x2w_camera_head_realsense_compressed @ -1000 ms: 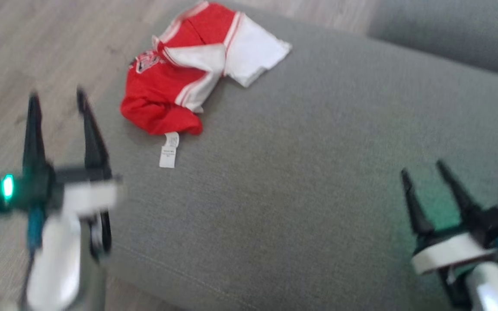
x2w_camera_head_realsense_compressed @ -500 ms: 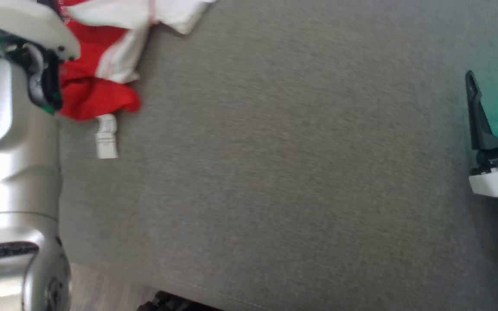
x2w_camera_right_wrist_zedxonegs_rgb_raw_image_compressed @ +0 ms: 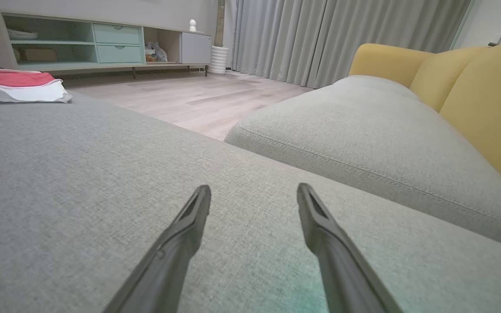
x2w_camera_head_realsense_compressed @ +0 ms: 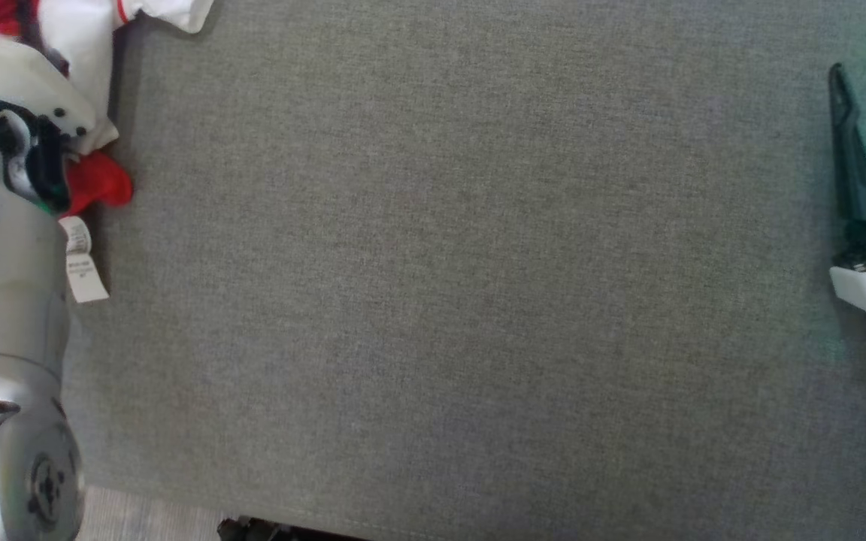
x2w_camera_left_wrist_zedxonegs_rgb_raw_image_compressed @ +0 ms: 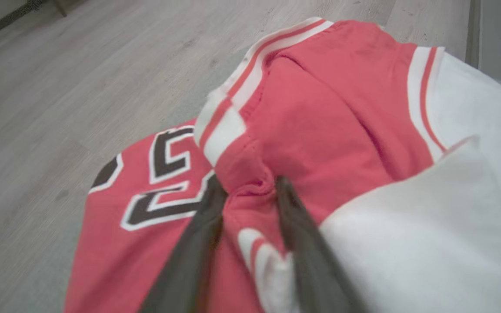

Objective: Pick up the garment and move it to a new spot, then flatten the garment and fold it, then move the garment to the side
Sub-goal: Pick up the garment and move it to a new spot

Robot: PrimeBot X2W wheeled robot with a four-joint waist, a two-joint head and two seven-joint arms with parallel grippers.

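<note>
garment is bunched up at the far left corner of the grey cushion, right under the left gripper. that gripper is still closing on a ridge of red fabric by the striped hem, so the left arm's clearly the near one, while the right gripper sits wide open, low over bare cushion, well apart to the right. a second ago the left gripper was open and short of the garment, and the head camera's swung since, so the garment sliding to the picture's edge isn't real movement.
</note>
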